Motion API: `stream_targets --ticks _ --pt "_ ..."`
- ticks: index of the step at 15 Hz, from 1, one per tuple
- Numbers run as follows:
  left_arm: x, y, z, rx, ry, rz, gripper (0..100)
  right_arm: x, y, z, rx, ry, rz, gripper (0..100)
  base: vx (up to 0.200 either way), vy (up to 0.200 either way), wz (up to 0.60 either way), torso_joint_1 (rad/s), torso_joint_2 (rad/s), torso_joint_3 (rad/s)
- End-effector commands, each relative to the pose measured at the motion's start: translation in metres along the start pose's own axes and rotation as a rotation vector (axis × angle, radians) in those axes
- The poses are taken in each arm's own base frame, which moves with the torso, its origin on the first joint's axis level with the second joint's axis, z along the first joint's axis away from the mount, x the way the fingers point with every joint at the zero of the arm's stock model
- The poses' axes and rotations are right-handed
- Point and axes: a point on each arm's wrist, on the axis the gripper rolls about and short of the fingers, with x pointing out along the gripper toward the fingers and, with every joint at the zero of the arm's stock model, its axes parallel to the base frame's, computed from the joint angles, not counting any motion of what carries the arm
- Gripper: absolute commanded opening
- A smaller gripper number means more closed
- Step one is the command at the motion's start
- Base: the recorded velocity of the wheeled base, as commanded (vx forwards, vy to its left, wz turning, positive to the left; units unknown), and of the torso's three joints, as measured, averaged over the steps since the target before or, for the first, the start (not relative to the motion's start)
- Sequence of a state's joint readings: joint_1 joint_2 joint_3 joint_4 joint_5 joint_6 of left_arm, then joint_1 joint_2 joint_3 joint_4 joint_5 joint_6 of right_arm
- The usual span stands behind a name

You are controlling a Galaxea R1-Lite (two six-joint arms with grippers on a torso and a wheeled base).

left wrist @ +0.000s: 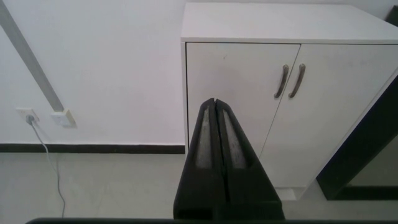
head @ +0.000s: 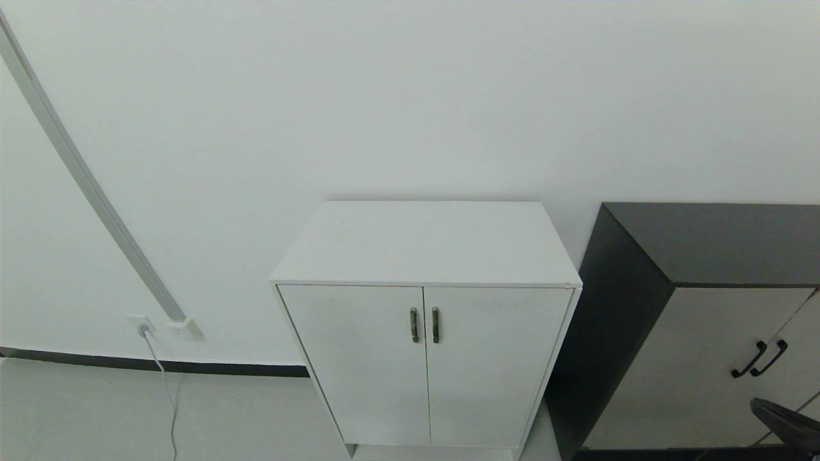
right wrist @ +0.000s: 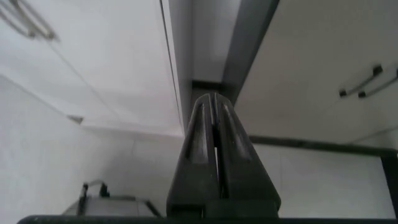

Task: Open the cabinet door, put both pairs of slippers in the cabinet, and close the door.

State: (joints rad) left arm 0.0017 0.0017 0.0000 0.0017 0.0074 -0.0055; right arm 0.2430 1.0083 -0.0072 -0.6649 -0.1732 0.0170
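- Left gripper (left wrist: 215,101), as we see it in the left wrist view, has its two fingers pressed together with nothing between them; it hangs in front of the white cabinet (left wrist: 242,93), pointing at the left door (left wrist: 233,87).
- Both doors of the white cabinet are shut there, and the two metal handles (left wrist: 290,81) stand side by side at the middle seam.
- On the wall beside the white cabinet we see a wall socket (left wrist: 26,116) with a grey cable (left wrist: 55,171) hanging down to the floor.
- In the right wrist view, the right gripper (right wrist: 214,99) is also pressed together and holds nothing; it points at the narrow gap between the white cabinet (right wrist: 93,62) and the dark cabinet (right wrist: 311,56).
- In the head view, the white cabinet (head: 423,243) stands on the floor against the wall, with the left door (head: 359,365) and the right door (head: 493,365) closed and the metal handles (head: 424,324) just beside each other.
- Just beside its right side stands the dark cabinet (head: 615,320), its two black handles (head: 759,358) close together.
- A cable duct (head: 83,173) runs slantwise down the wall to the wall socket (head: 142,325).
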Motion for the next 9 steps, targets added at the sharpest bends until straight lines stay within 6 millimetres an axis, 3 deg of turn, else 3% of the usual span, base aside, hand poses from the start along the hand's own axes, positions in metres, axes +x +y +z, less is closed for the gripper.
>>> stream_targets --ticks 1,9 --pt "0.000 0.000 0.000 -0.001 0.000 0.000 0 -0.032 -0.005 -0.007 0.012 -0.075 0.022 0 0.000 0.000 0.00 0.000 0.00 0.000" --pt "0.000 0.000 0.000 -0.001 0.000 0.000 0 -0.072 -0.013 -0.043 0.003 -0.055 0.040 0 0.000 0.000 0.00 0.000 0.00 0.000"
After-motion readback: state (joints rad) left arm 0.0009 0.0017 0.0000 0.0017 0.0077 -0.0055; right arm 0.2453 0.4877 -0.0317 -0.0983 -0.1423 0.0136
